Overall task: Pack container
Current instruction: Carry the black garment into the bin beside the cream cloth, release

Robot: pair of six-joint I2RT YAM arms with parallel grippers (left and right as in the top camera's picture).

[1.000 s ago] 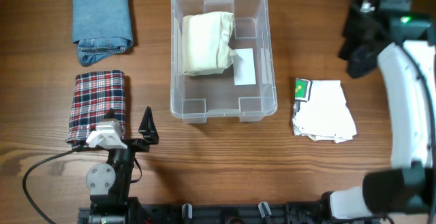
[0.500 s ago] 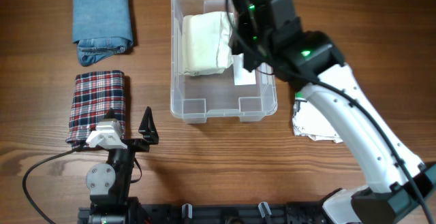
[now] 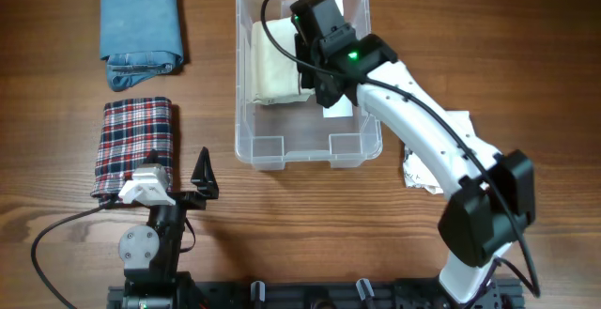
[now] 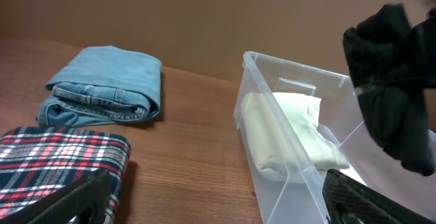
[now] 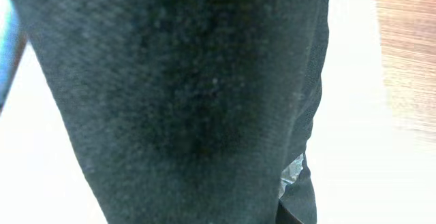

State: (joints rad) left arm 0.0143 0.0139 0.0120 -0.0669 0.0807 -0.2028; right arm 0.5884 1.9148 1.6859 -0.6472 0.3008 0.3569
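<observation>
Swung in over container with right gripper, beside cream garment. Smothered in dark fabric; cannot tell grip. Probably placing; next, lower and release.

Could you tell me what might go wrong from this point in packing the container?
1. The black garment held by the right gripper hangs bunched above the container; released here, part could drape over the rim.
2. Fabric fills the right wrist view, so that camera cannot check placement.
3. The cream garment fills the container's left side; landing on it could leave an uneven pile.
</observation>
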